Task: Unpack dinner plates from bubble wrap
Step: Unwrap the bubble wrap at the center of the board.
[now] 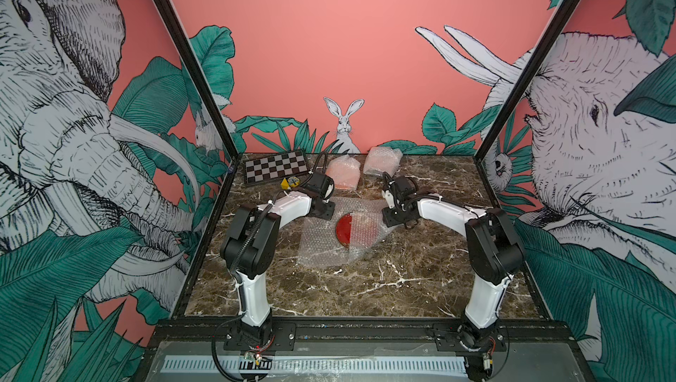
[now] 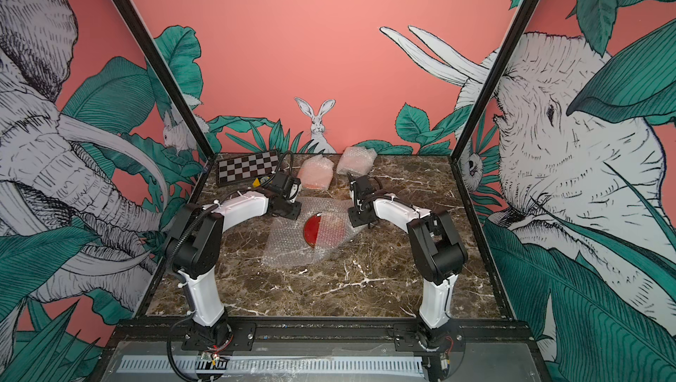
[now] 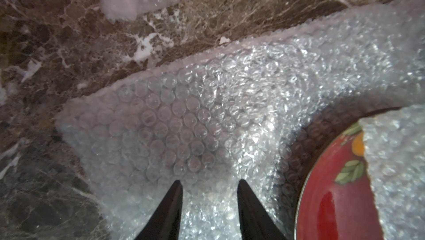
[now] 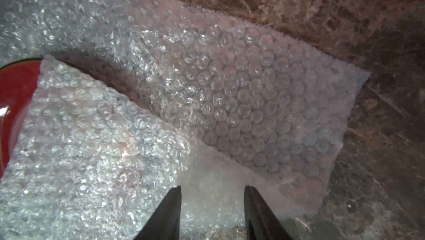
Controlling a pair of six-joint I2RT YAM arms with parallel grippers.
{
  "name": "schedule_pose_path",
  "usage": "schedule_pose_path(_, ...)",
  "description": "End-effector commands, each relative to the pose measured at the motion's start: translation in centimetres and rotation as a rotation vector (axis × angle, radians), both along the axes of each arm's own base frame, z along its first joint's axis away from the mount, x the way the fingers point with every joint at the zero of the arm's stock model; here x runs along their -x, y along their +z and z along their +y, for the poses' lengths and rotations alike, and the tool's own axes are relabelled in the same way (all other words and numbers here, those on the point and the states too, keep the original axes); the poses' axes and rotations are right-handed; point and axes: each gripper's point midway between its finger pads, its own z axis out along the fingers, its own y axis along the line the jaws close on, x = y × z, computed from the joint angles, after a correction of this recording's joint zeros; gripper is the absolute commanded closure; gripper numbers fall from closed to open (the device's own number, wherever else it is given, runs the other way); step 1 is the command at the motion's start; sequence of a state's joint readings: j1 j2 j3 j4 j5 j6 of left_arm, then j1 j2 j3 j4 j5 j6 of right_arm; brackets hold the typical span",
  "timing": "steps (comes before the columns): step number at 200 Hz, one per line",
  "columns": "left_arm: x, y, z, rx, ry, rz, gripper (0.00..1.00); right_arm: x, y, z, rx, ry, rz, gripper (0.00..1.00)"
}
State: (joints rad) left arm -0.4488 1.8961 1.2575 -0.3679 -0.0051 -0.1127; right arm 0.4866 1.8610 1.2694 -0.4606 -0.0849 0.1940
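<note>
**One plate half out, two bundles left**

In both top views, the red plate [image 1: 344, 230] lies on the tabletop [image 1: 365, 288] between the two hands. It rests on an opened sheet of bubble wrap [image 1: 320, 248]. A flap [image 1: 365, 232] hides the half of the plate nearer the right hand [image 1: 397, 220]. The left hand [image 1: 325, 212] sits just beside the bare half. Past both hands wait two wrapped bundles [image 1: 342, 175], and a checkered board [image 1: 276, 170] lies beyond the left hand. I think the step is opening the first wrap.

In the left wrist view, the left hand [image 3: 209, 182] has its fingers apart. Flat bubble wrap [image 3: 207, 112] lies under them and nothing is pinched. The red plate [image 3: 333, 193] is just beside it.

In the right wrist view, the right hand [image 4: 212, 188] also has its fingers apart, right at the edge of the flap [image 4: 92, 135]. The red plate [image 4: 16, 89] peeks out at the flap's far end.

Next, I think the right hand must pinch the flap and pull it back off the plate. The wrap is thin and may slip, or the plate may slide along with it. Nothing else blocks the way.
</note>
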Motion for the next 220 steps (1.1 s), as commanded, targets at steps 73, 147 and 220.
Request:
schedule_pose_path(73,2.2,-1.7,1.0,-0.004,0.028,0.058,0.57,-0.1,5.5,0.4,-0.066,0.005,-0.113,0.51)
schedule_pose_path(147,2.8,-2.2,0.9,0.016,0.03,0.074,0.58,-1.2,8.4,6.5,-0.196,0.142,-0.154,0.45)
schedule_pose_path(220,3.2,-2.1,0.9,0.021,0.027,0.077,0.58,-3.0,7.1,10.5,-0.193,0.186,-0.142,0.42)
